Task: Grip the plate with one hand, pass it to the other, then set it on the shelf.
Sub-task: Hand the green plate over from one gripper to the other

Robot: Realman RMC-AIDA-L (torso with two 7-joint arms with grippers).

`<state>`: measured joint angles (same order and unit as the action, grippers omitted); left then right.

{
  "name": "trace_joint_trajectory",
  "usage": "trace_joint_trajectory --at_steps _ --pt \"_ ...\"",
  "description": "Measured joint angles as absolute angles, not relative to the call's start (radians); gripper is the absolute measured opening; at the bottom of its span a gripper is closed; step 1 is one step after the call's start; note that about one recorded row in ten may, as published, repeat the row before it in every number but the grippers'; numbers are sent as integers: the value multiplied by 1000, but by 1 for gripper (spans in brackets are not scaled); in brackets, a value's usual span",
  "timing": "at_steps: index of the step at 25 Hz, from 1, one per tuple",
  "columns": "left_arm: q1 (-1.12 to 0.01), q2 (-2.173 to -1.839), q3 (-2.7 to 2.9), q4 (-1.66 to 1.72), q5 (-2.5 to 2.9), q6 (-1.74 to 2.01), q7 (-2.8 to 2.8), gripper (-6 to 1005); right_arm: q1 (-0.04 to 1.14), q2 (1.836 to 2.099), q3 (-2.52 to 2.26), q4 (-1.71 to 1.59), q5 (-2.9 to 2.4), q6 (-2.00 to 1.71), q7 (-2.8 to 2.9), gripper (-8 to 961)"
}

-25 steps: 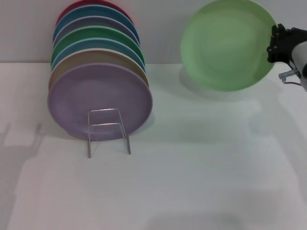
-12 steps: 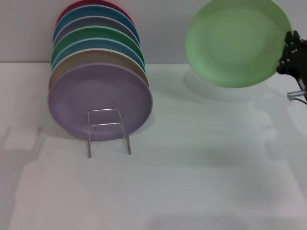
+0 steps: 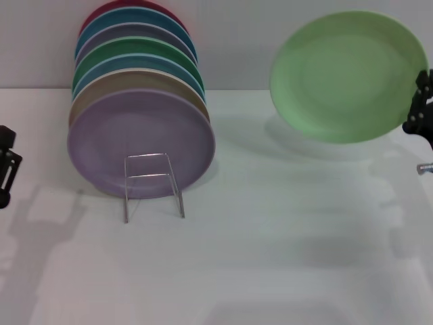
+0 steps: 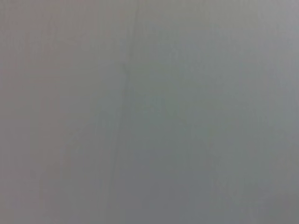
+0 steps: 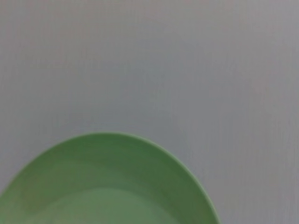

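The pale mint-green plate (image 3: 348, 76) hangs in the air at the far right, tilted with its face toward me, above the white table. My right gripper (image 3: 422, 108) is shut on its right rim at the right edge of the head view. The plate's upper rim also fills the lower part of the right wrist view (image 5: 107, 186). The silver wire shelf (image 3: 153, 185) stands left of centre, with its front prongs free. My left gripper (image 3: 5, 166) shows at the left edge, well apart from the plate. The left wrist view shows only plain grey.
Several plates stand upright in a row on the shelf, with a lilac plate (image 3: 141, 142) at the front and darker green, blue and red ones behind. A white table (image 3: 270, 257) lies under everything, with a pale wall behind.
The mint-green plate and my right gripper have shifted right and slightly down. My left gripper has come into view at the left edge.
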<state>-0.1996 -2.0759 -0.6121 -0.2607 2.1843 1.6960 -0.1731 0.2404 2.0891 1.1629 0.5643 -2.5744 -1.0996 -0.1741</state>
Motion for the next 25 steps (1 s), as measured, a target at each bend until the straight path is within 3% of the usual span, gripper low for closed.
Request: trace_joint_trajectory --at_steps 14,18,25 --pt "-178 -2078 -477 -281 2184 1692 -156 800 145 2092 975 553 -2561 -1269 -217 64" --pt "-166 -2078 -417 -325 2184 1686 -116 800 89 2092 764 609 -2362 -1370 -357 66" --pt "-182 -2078 -338 -359 2184 1647 -39 800 114 2092 434 635 -2011 -1500 -498 69"
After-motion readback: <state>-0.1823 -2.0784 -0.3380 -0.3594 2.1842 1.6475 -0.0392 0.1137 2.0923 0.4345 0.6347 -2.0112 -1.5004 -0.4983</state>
